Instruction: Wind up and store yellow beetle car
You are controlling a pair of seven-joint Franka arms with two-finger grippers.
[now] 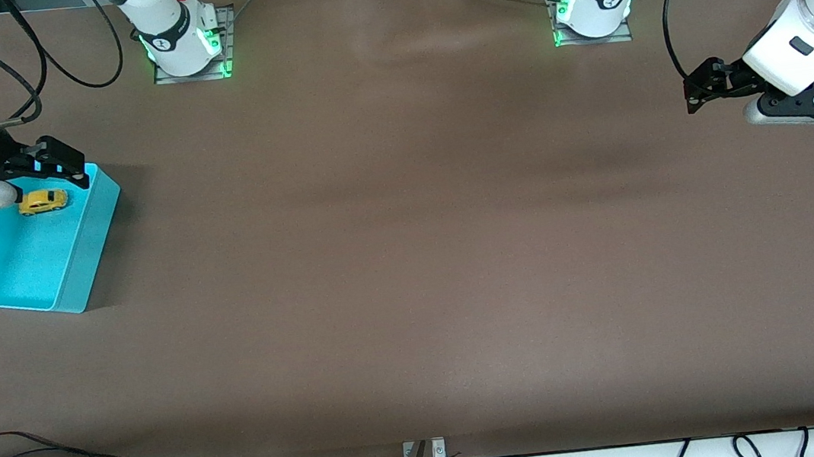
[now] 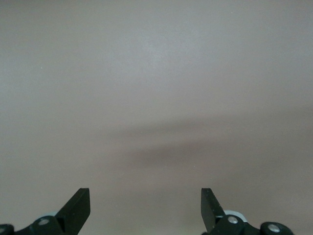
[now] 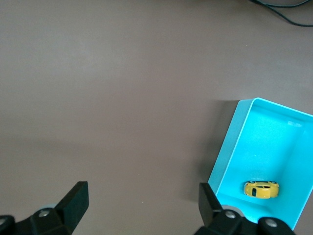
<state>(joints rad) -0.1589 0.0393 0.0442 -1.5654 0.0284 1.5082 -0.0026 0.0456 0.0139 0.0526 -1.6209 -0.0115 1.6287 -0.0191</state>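
**Yellow car lies in the turquoise bin; both claws hang empty**

The front view takes in the whole brown table, both arm bases along its top edge and cables along its lower edge; it alone shows both grippers at once. The right wrist view looks straight down and shows the inside of the turquoise bin with the yellow beetle car lying on its floor near one end wall; the front view shows the same car in the bin, at the end farther from the front camera, partly under the gripper. The left wrist view shows only bare tabletop and a soft shadow.

The right gripper hangs over the bin's end at the right arm's end of the table; its fingers stand wide apart, holding nothing and touching nothing. The left gripper hangs over bare table at the left arm's end, well apart from the bin; its fingers are likewise spread wide and empty.

Count: 1 car, 1 bin, 2 arms, 2 grippers.
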